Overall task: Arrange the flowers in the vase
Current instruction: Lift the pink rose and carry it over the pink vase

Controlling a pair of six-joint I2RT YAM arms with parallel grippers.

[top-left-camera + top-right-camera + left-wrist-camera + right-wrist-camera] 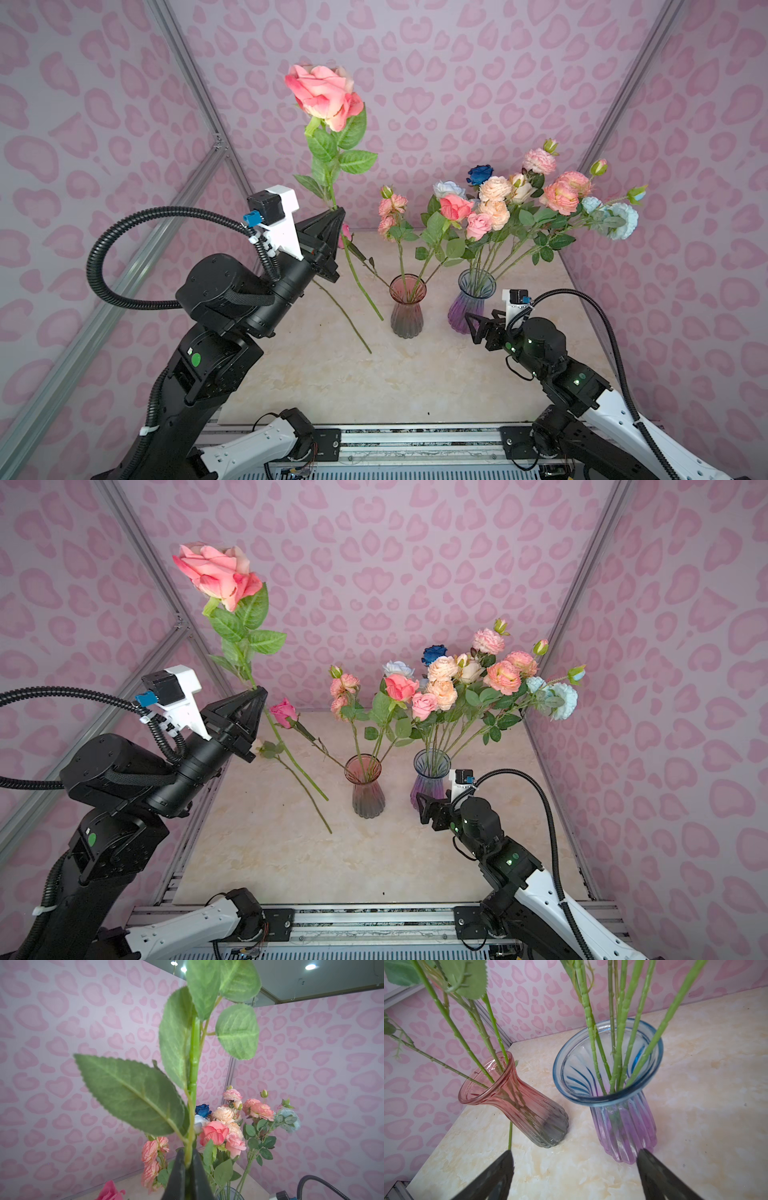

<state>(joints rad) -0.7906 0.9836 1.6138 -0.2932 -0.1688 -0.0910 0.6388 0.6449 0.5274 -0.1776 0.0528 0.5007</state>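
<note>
- Mostly, the job looks done: the purple vase (pixel 471 309), right of centre in both top views, holds the bigger bunch of flowers (pixel 540 195). Their stems fan out toward the right.
- The pink vase (pixel 408 309), at centre just left of the purple one, holds a few stems. One deep pink bud (pixel 284 712) leans low out of it toward the left.
- The left gripper (pixel 337 212), left of centre, is clamped tight on the stem of a big rose (pixel 326 97). Its bloom sits in the upper part of the frame, high above both vases. The stem's end hangs just left of the pink vase and is not in it.
- The right gripper (pixel 575 1153), low at right, has its jaws wide apart and holds nothing. It sits close in front of the purple vase's base.
- Left to do, as I judge it: seat the held rose in a vase. Then pick up the loose flower (pixel 269 749), whose stem lies on the table (pixel 415 374) to the lower left of the pink vase.
</note>
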